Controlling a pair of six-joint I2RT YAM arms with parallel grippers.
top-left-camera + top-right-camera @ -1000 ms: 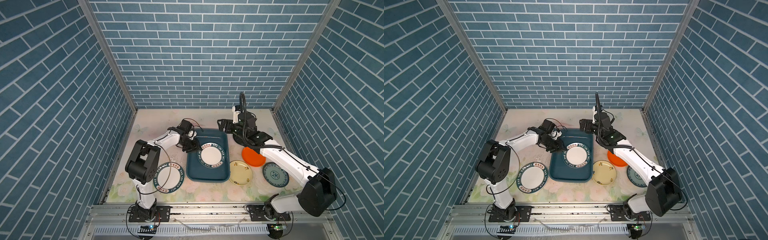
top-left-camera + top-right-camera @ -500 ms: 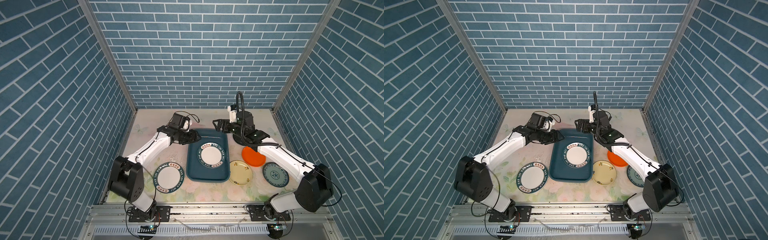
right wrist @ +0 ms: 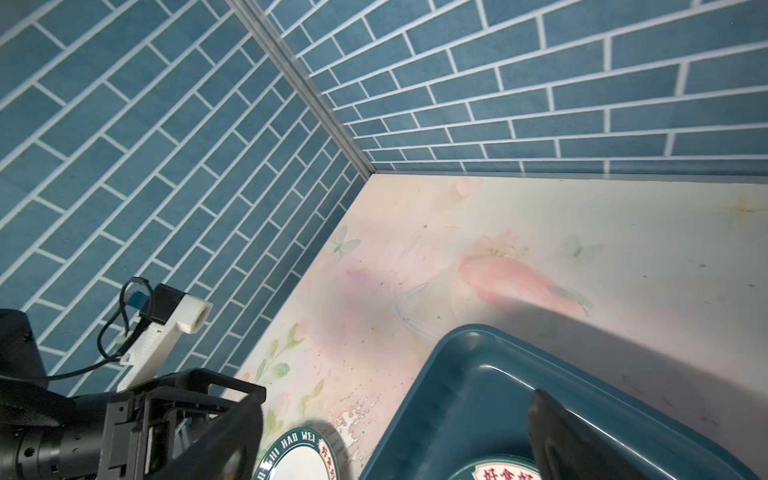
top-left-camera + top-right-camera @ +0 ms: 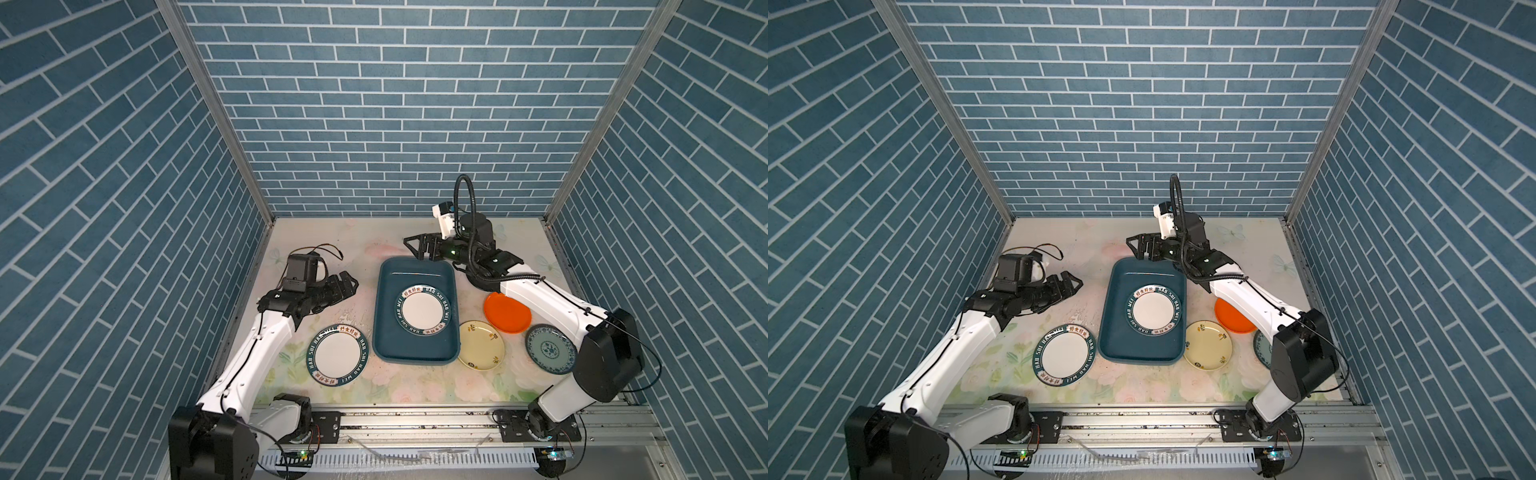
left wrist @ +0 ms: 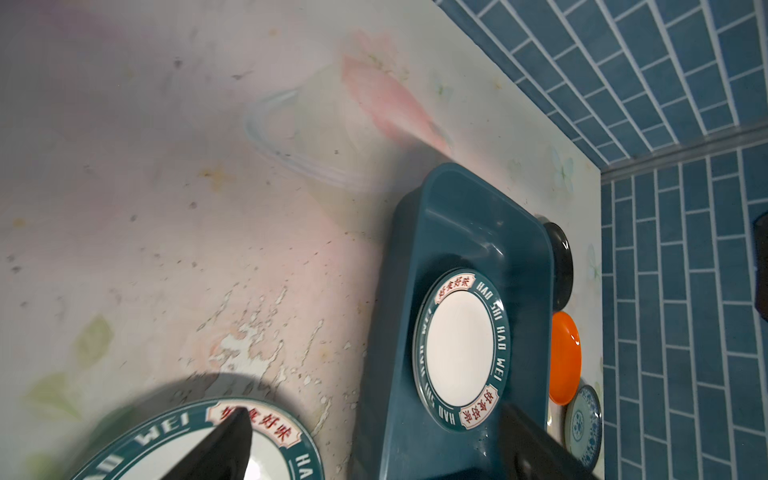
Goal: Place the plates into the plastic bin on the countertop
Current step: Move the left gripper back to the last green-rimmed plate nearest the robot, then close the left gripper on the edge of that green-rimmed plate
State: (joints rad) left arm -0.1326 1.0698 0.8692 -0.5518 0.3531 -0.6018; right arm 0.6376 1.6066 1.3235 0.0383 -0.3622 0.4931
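My left gripper (image 4: 351, 285) hangs over the pale flowered countertop (image 4: 365, 253), jaws spread and empty, beside the shallow dark teal plastic bin (image 4: 415, 352). My right gripper (image 4: 415, 249), jaws also spread and empty, hovers at the bin's far rim. 1 white round plate with a green lettered rim (image 4: 423, 309) lies inside the bin. A matching white plate (image 4: 337, 355), the orange plate (image 4: 507, 312), the cream-yellow plate (image 4: 482, 345) and the blue-patterned plate (image 4: 550, 349) lie outside it.

The bin (image 4: 415, 274) is set lengthwise, front to back, near the middle of the countertop (image 4: 365, 241). One plate (image 4: 422, 309) is laid inside it. A second plate (image 4: 337, 354) is placed left of the bin's front end. Right of the bin, a third plate (image 4: 482, 345) is found just beside its front corner, a fourth plate (image 4: 507, 312) behind that one, and a fifth plate (image 4: 550, 349) farther right at the front.
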